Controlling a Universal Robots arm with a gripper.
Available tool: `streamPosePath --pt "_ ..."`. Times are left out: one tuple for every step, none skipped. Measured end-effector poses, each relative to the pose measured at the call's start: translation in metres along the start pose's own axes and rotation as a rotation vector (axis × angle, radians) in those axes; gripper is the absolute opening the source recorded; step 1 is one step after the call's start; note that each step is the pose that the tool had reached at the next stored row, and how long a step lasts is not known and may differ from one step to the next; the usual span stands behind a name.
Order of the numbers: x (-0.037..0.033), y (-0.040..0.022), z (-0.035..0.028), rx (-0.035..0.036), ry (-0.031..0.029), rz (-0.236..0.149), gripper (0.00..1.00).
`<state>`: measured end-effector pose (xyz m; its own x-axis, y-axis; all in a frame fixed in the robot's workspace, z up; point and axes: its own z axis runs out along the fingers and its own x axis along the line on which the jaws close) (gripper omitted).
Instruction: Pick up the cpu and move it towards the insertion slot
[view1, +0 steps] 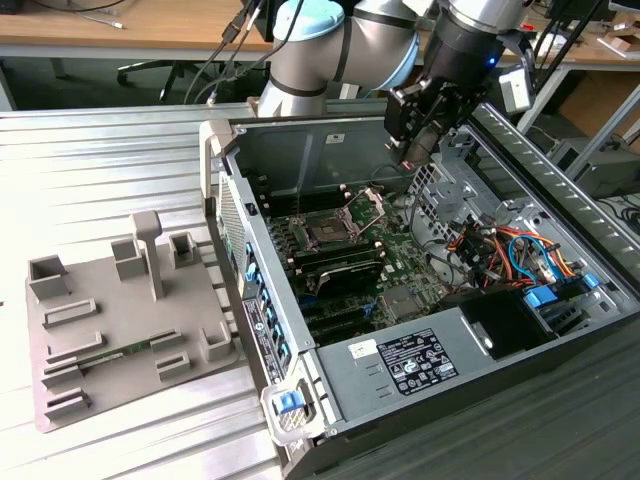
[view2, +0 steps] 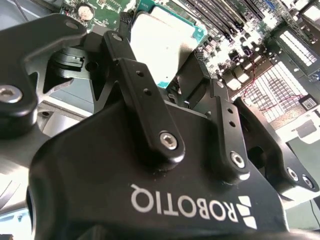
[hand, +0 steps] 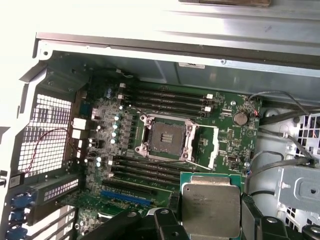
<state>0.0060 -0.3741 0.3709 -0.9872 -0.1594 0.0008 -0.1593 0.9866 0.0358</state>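
Gripper (view1: 418, 150) is clamped on the cpu (hand: 210, 209), held above the open computer case (view1: 330, 160). Both wrist views show the chip pinched by its edges between the black fingers (view2: 145, 107), silvery face out; in the second wrist view it sits at the fingertips with its green rim showing on one side. Grasp looks square, chip not visibly tilted in the jaws.

The insertion slot (hand: 166, 140) is on the motherboard (hand: 225, 125) below and ahead of the gripper, well apart from the chip, not under it yet. Dark square socket, silver frame, retaining bracket (hand: 209, 147) swung open to one side, so the socket is uncovered. Long black memory slots (hand: 165, 97) run on both sides of it.

Handling, as a judgement: chip is light, stiff and flat, metal lid slick, underside contacts fragile. Edge grip is the right hold; faces should stay untouched. Thin edges give little purchase, so a slip or twist is the risk.

Surroundings: case lies on its side on a ribbed metal table (view1: 120, 170). A bundle of coloured cables (view1: 500, 245) and a drive cage lie beside the gripper inside the case. Grey fixture plate (view1: 120, 320) sits outside the case, far from the gripper. Wooden desk (view1: 120, 30) and loose wires lie behind the arm.
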Motion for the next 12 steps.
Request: streamPosePath --pt "0.0 0.0003 0.0001 0.0 0.0 0.0 0.55" --pt "-0.0001 0.0006 0.0002 0.0 0.0 0.0 0.55" --pt "-0.0002 0.0012 0.0004 0.0 0.0 0.0 0.55" --pt "-0.0003 0.0018 0.0007 0.0 0.0 0.0 0.55" --pt "-0.0003 0.0022 0.0009 0.0 0.0 0.0 0.55" --pt "-0.0004 0.0027 0.0011 0.0 0.0 0.0 0.55" --pt "-0.0005 0.003 0.0012 0.0 0.0 0.0 0.55" --pt "-0.0005 0.0034 0.0013 0.0001 0.0 0.0 0.55" --pt "-0.0006 0.0039 0.0016 0.0 0.0 0.0 0.55" --pt "-0.0007 0.0045 0.0018 0.0 0.0 0.0 0.55" --pt "-0.0008 0.0049 0.0021 0.0 0.0 0.0 0.55" --pt "-0.0009 0.0054 0.0022 0.0 0.0 0.0 0.55"
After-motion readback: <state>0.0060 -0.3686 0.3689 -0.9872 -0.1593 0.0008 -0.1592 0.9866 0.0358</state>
